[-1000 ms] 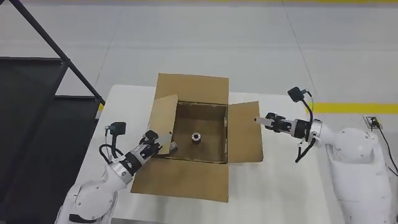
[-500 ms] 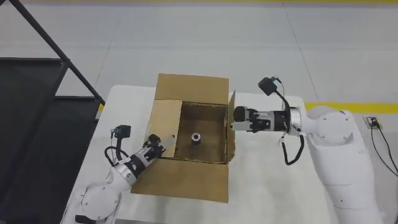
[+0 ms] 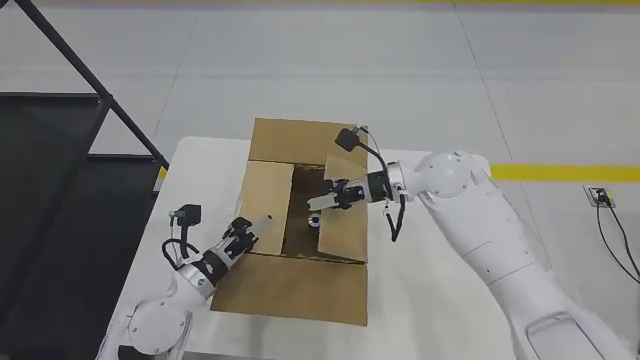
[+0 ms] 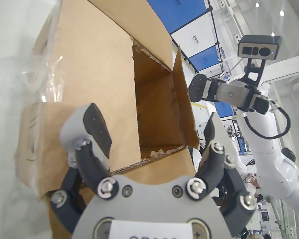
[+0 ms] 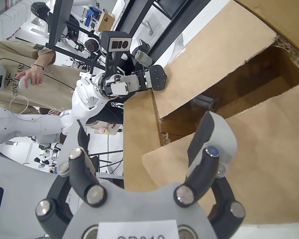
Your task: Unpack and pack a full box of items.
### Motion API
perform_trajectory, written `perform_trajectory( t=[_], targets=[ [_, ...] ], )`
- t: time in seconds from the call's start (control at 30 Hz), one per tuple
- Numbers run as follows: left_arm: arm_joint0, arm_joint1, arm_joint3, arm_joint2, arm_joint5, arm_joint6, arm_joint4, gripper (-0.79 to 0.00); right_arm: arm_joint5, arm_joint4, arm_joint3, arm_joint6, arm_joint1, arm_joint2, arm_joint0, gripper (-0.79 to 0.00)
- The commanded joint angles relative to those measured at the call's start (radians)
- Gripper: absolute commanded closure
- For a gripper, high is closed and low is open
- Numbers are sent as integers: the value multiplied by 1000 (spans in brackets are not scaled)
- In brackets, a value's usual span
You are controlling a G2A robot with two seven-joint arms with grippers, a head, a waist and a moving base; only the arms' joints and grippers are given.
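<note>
An open cardboard box (image 3: 300,290) stands mid-table. A small metal cylinder (image 3: 314,222) (image 5: 205,103) lies on its bottom. My right gripper (image 3: 325,203) (image 5: 145,138) is open above the box, one finger resting on the right flap (image 5: 239,162), which leans in over the opening. My left gripper (image 3: 262,223) (image 4: 154,135) is open at the near left corner, beside the left flap (image 3: 262,192) (image 4: 94,70), which is folded in over the box. The left wrist view has the right gripper (image 4: 199,90) beyond the raised right flap. The right wrist view has the left gripper (image 5: 158,77) against the left flap's edge.
The far flap (image 3: 308,140) and near flap (image 3: 290,300) are spread outward above the white table (image 3: 190,175). A black metal frame (image 3: 60,150) stands off the table's left side. Bare table lies to the right of the box.
The right arm swung in from the right and pushed the right flap up and over the opening. The left flap folded further inward, and the left gripper shifted slightly along it.
</note>
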Motion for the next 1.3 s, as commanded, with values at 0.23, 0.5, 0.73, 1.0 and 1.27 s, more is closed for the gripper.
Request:
perform_trajectory(
  t=[0.23,0.5,0.73,1.0,1.27],
  targets=[
    [-6,4,18,1,-5,3,-11,-785,-60,10,177,-60,-54,-101,52,-785],
    [-11,4,24,3,-5,15,-58,-785,-90,-26,259,-90,-90,-161,78,-785],
    [-9,7,22,-1,-11,19,-74,-785,-92,-43,298,-92,-106,-197,99,-785],
    [13,11,-30,-54,-36,49,-170,-785,-120,10,266,-120,-102,-212,112,-785],
    [90,30,-117,-249,-56,-72,-375,-785,-248,-2,262,-248,-52,-170,168,-785]
  ],
)
